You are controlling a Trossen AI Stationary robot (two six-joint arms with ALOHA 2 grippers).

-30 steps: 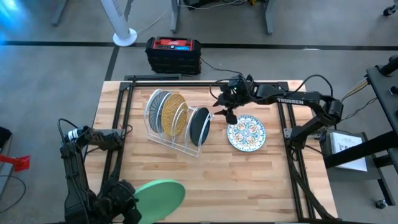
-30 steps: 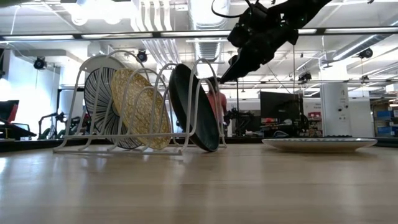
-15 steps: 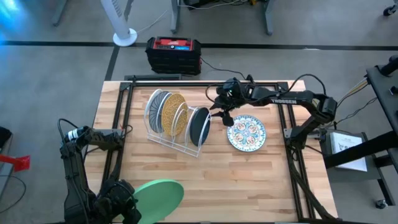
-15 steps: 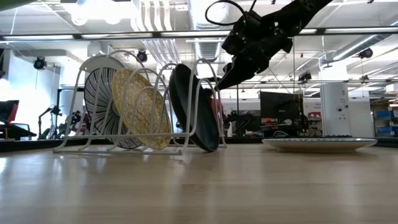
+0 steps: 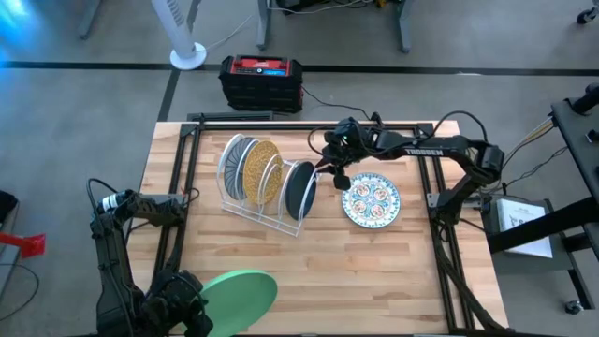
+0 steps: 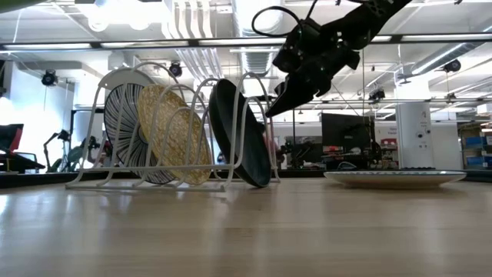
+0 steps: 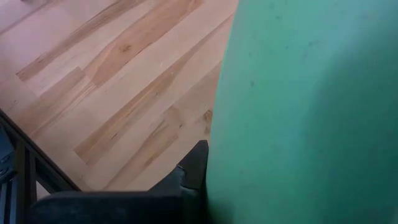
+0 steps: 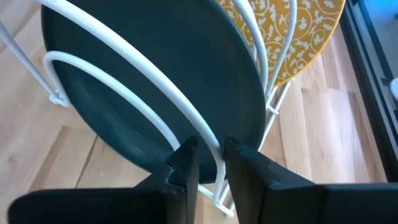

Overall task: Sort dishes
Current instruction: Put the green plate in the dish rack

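A white wire rack stands on the table's far left. A striped plate, a mustard-yellow plate and a dark teal plate stand on edge in it. The teal plate leans against a wire loop. A blue floral plate lies flat to the right of the rack. My right gripper is at the rack's right end, its fingers close on either side of a white wire in front of the teal plate. My left gripper is shut on a light green plate at the near left. My left gripper holds the green plate by its rim; one finger shows on the rim's near side and the plate hides the other. The fingers come slanting down from the table's left. The plate is lifted clear of the table. My right gripper has the rack's wire between its fingers; I cannot tell whether they touch it.
Black frame rails run along the table's left and right sides. A red and black box sits on the floor beyond the far edge. Bare wood lies in the near middle.
My right gripper has gone down and toward the rack's right end, and its fingers have drawn much closer together, now on either side of the wire. The plates and the left arm have kept still.
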